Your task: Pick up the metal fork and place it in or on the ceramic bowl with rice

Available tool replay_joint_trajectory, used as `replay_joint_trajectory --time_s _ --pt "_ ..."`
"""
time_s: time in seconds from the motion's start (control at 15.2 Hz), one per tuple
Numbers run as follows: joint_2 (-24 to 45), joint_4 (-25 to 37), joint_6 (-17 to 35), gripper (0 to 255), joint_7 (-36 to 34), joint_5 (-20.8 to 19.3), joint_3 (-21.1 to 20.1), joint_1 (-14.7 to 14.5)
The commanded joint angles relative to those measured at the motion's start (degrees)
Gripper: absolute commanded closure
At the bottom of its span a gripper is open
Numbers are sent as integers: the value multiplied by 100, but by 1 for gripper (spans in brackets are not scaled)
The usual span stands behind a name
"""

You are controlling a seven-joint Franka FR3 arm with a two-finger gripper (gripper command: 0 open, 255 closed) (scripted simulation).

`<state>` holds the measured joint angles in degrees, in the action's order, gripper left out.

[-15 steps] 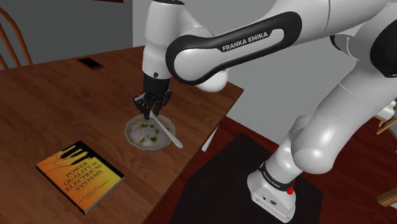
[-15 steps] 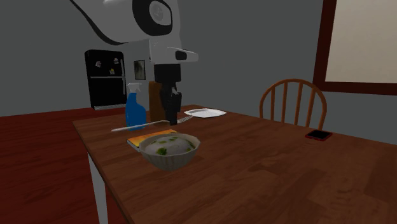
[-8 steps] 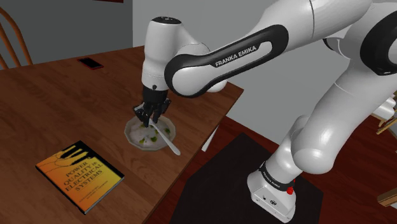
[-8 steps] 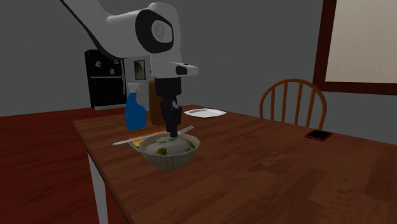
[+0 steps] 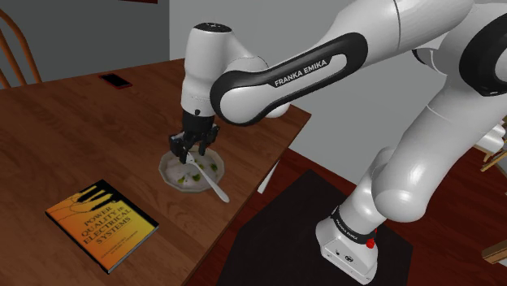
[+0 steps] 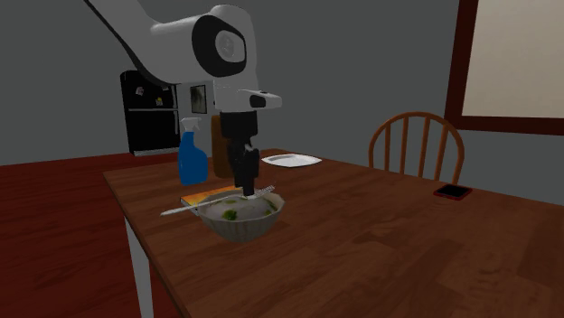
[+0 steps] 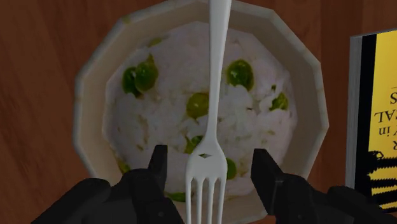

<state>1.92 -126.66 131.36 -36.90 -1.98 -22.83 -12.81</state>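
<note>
While an orange book (image 5: pixel 101 223) lies on the desk (image 5: pixel 73 122) at the shoulder view's left, the pale bowl (image 5: pixel 166 173) of rice sits right of it. The white fork (image 5: pixel 213 185) rests across it. The hand (image 5: pixel 189 149) hovers above, fingers spread, clear of the fork.

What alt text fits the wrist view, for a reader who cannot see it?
A white fork lies across a bowl of rice with green peas, its tines between open black fingers that do not touch it. The bowl sits on a wooden table beside a yellow book.

Shoulder above stand (image 5: pixel 296 236); second low, tableside (bowl (image 6: pixel 240 228) shared).
</note>
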Motion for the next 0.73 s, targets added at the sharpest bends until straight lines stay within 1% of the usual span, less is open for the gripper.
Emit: replay_joint_trajectory --time_s 0.0,0.26,0.53,0.66 --pt "0 0 0 0 0 0 0 0" --pt "0 0 0 0 0 0 0 0" --pt "-418 318 -701 0 154 215 7 14" --pt "-419 317 -701 0 154 216 8 13"
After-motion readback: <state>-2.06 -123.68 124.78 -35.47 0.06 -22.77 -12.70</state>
